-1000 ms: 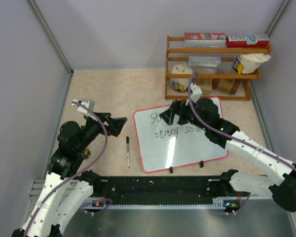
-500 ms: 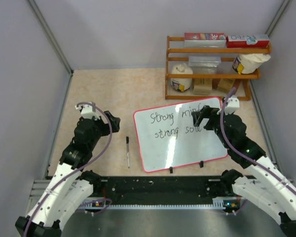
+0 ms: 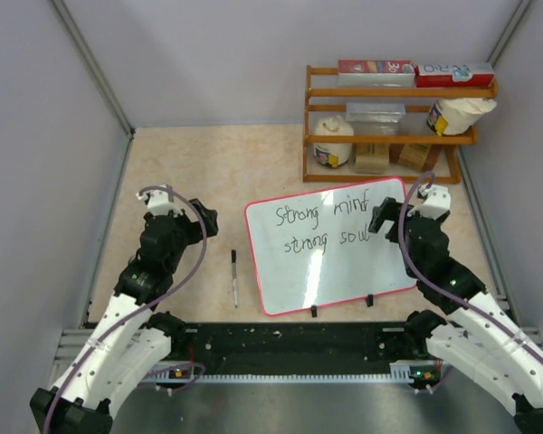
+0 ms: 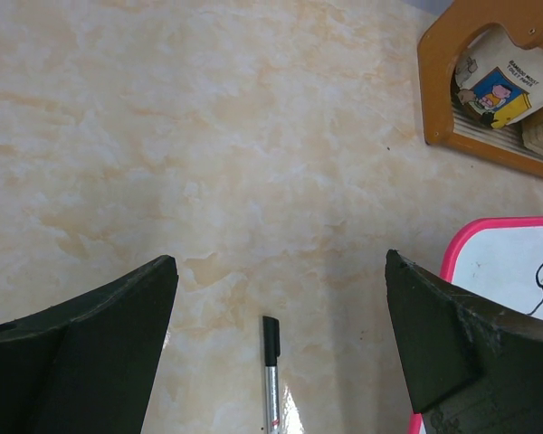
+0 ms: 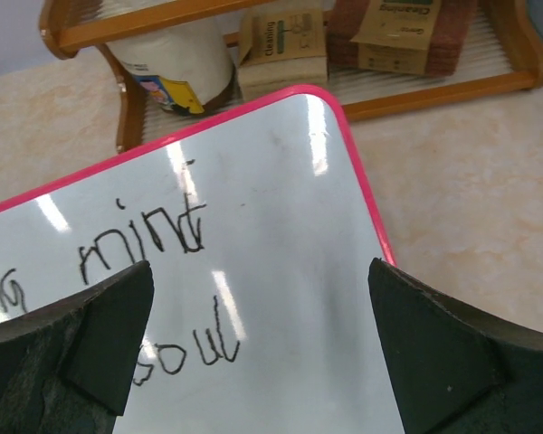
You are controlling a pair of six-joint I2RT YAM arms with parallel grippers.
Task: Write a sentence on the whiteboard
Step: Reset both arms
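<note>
The whiteboard, white with a red frame, lies flat on the table's middle. The sentence runs across it in two black handwritten lines, "Strong mind" over "strong soul". A capped black-and-silver pen lies on the table left of the board, also in the left wrist view as the pen. My left gripper hovers open above the pen's far end, empty. My right gripper is open over the whiteboard's right part, empty, near the words' ends.
A wooden rack with jars, boxes and packets stands at the back right, just beyond the board. Its corner shows in the left wrist view. Grey walls close in both sides. A black rail runs along the near edge.
The right arm has pulled back from over the board's upper left to its right edge. The left arm drew back and straightened, then stayed nearly still. Both grippers stayed open.
</note>
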